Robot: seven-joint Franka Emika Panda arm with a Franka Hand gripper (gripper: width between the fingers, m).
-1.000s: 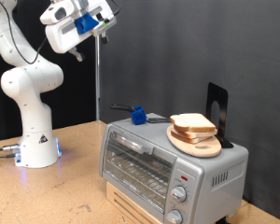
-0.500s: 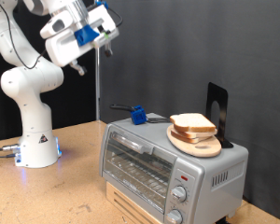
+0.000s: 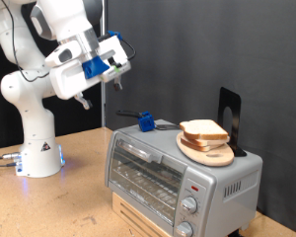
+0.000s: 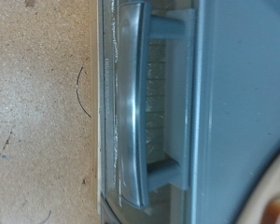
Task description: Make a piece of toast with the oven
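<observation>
Silver oven sat on a pale wooden base at the exterior view's lower right, glass door shut, handle bar across the top of the door, wire rack visible behind the glass. 2 round knobs were stacked on its front panel, with a small red light above them.

On the oven's roof lay a round wooden board carrying 2 slices of bread. The upper slice, the piece of toast, was pale with a tan crust and rested on the lower slice. A black upright plate stood just behind the board. A blue block with a dark bar through it sat on the roof toward the exterior view's left of the board.

My gripper hung in the air well above the oven and to the exterior view's left of it, apart from every object. The blue-and-white hand was tilted. My fingers stood wide apart; they were small in the exterior view and did not show in the wrist view.

Wrist view: the handle bar and door glass filled the middle, with the speckled wooden worktop along one side. A sliver of the board showed at 1 corner.

My white arm base stood on the worktop at the exterior view's left.
</observation>
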